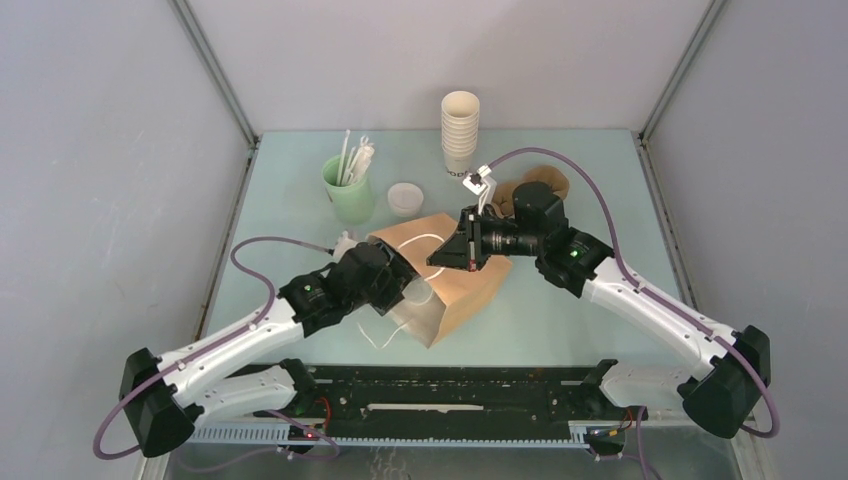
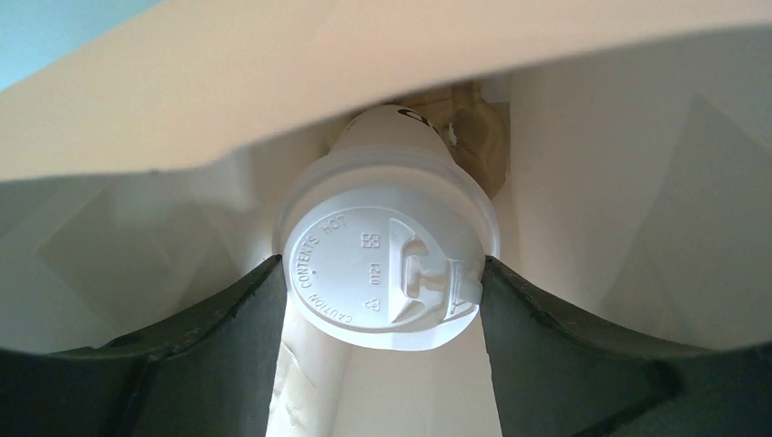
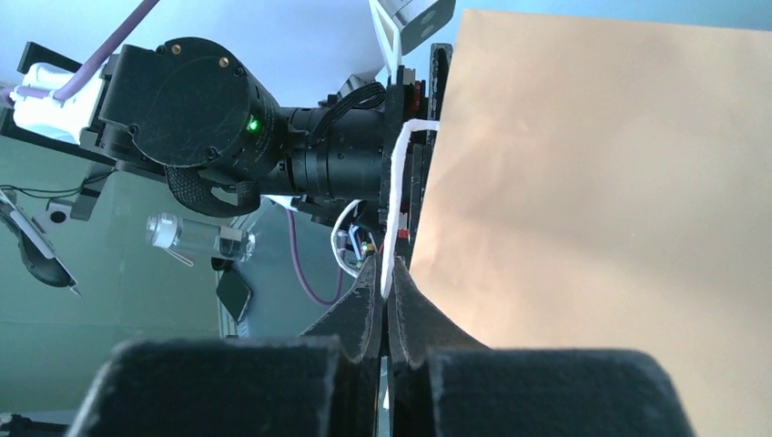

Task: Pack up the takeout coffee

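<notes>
The takeout coffee, a white paper cup with a round white lid, is held tilted, lid up, inside the brown paper bag. My left gripper reaches into the bag's mouth, and its dark fingers press on both sides of the lid. From above, the cup shows at the bag's opening, just ahead of the left gripper. My right gripper is shut on the bag's white handle and holds the bag's upper edge up. In the overhead view the right gripper is over the bag.
A tall stack of lidless white cups stands at the back. A mint-green cup with straws and a small white lid sit at the back left. A brown cardboard piece lies behind the right arm. The bag's other handle rests on the table.
</notes>
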You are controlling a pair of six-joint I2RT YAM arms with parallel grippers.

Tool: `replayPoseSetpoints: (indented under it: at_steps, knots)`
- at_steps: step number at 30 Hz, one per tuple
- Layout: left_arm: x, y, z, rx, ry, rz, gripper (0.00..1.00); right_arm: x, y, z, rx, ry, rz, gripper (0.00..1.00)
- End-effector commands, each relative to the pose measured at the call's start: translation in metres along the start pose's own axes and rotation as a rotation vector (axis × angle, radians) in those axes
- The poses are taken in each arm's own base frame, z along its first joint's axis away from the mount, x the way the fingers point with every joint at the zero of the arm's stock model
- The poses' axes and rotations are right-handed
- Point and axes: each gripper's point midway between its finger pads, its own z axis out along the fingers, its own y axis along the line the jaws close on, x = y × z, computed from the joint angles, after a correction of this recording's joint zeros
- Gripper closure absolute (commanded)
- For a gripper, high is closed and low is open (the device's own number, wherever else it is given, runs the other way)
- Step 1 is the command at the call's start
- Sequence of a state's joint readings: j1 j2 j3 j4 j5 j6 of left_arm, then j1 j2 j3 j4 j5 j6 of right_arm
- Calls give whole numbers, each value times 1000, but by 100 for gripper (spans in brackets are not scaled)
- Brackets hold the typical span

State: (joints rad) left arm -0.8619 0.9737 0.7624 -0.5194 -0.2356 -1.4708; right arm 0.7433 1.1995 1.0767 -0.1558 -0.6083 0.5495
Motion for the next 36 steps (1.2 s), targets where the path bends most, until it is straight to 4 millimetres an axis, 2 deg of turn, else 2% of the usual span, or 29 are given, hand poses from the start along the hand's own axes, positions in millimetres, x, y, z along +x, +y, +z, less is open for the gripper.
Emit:
replayPoseSetpoints:
  at_steps: [1,7,13,19,26,36]
  knots:
    - [1,-8,5,10,-6,-130,99,-13,11,-7,-40,-55,4,100]
    - [0,-22,4,23,-4,-186,99,-13,10,-3,-62,-57,56,100]
    - [13,-29,11,25,52,-262,100,-15,2,-4,-76,-64,131,100]
    - [9,-33,10,47,35,-311,100,-18,-3,-7,-96,-112,198,100]
    - [24,-34,22,30,81,-351,100,-22,-11,-13,-84,-139,239,100]
    - [27,-42,36,42,73,-366,100,-23,-19,-18,-65,-134,255,100]
